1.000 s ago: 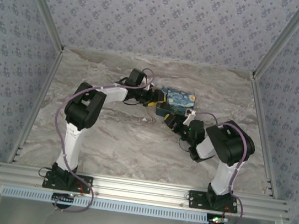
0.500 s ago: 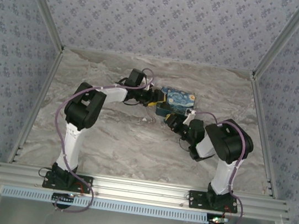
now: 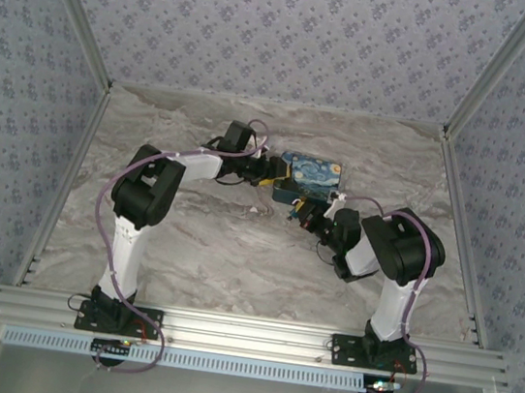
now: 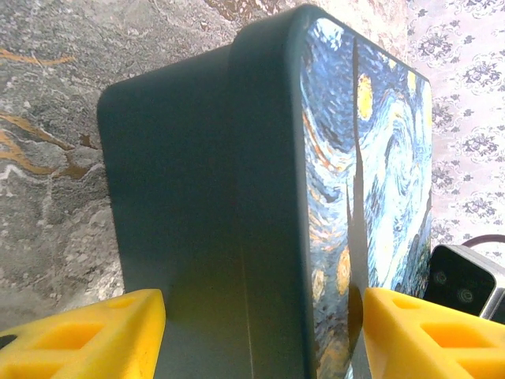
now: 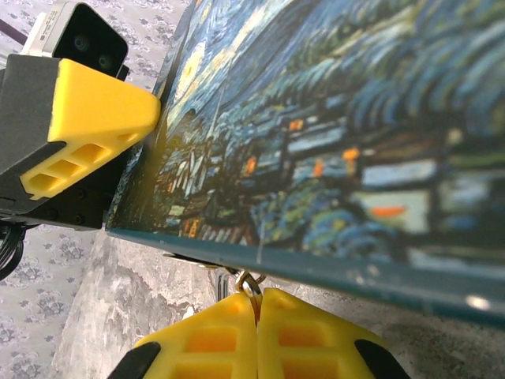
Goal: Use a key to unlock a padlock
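Padlock (image 5: 246, 283) shows as little more than a thin silvery loop hanging off a small hasp (image 5: 197, 260) under the lower rim of the starry-printed box (image 5: 355, 118); I take the loop for its shackle, though the teal body is too small or too hidden to make out. It lies dead ahead of the right pincer (image 5: 257, 304), right at the fingertips and touching them; those yellow fingers are pressed flat together, and whether the key is nipped between the pads I cannot tell. The box rim runs crosswise to the pincer's reach, so the lock hangs between rim and fingertips.

From above, the box (image 3: 312, 174) lies toward the far middle of the table (image 3: 198, 236), with the right pincer (image 3: 301, 212) at its near edge and the left pincer (image 3: 273, 177) at its left end; the right arm is the nearer to the lock. The left pincer (image 4: 263, 304) straddles the box (image 4: 197, 205), one finger against each face with no gap visible; I judge it clamped there to steady the box.

The coming move, as I read it, turns on the line from fingertips into the lock; any push or twist should run along the right pincer's own axis, toward the rim; a sideways drift would likely swing the hanging lock aside rather than work it.
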You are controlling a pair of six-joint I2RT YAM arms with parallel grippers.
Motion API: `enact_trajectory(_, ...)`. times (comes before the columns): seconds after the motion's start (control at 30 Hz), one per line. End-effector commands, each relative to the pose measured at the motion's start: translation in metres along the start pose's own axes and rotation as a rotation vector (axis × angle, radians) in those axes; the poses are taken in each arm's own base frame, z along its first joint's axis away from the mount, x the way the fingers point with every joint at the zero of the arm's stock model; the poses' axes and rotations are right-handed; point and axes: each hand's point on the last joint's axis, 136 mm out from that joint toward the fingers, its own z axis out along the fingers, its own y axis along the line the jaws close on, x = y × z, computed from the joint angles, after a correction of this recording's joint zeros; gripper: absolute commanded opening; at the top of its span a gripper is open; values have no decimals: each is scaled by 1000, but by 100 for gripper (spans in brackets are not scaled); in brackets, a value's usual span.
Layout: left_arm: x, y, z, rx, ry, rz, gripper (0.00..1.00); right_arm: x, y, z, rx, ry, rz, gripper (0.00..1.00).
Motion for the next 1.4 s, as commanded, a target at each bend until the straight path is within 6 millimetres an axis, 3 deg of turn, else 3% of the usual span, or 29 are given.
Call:
enact_trajectory(0.0,21,26,-1,-93,38,-68,65,3,1,4,-14,16,20,3)
enact_trajectory(0.33,25,31,-10,-118,22,-68,65,0,-8,-4,13,-8,50,0)
enact_trajectory(0.73,53,45,-20,-150,32,-99,65,-13,-12,-14,23,-54,90,0)
enact_trajectory(1.03,77,46,-24,-163,50,-115,65,-32,-3,-13,6,-110,152,0)
enact_trajectory(1.37,87,50,-27,-156,47,-146,65,-55,-9,-13,27,-169,236,0)
